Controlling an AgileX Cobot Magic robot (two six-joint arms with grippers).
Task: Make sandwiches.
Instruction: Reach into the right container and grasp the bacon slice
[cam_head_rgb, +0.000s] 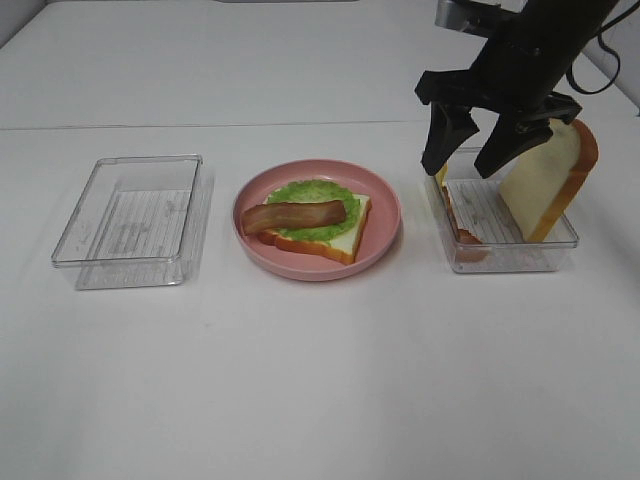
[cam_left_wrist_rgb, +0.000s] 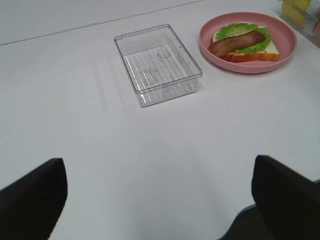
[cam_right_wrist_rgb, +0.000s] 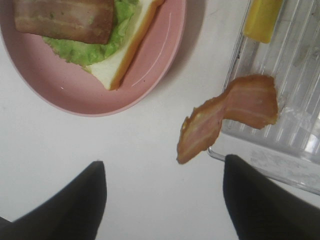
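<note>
A pink plate (cam_head_rgb: 385, 215) holds a bread slice (cam_head_rgb: 345, 240) topped with green lettuce (cam_head_rgb: 315, 192) and one bacon strip (cam_head_rgb: 295, 215). The right clear tray (cam_head_rgb: 520, 258) holds the second bread slice (cam_head_rgb: 550, 180) leaning upright, a yellow cheese piece (cam_head_rgb: 441, 176) and a second bacon strip (cam_head_rgb: 462, 235) draped over its left wall. My right gripper (cam_head_rgb: 462, 165) is open and empty just above that bacon (cam_right_wrist_rgb: 235, 107). My left gripper (cam_left_wrist_rgb: 160, 200) is open and empty over bare table; it is out of the exterior view.
An empty clear tray (cam_head_rgb: 130, 220) stands left of the plate and also shows in the left wrist view (cam_left_wrist_rgb: 157, 62). The white table's front edge shows by the left gripper's fingertip (cam_left_wrist_rgb: 290, 200).
</note>
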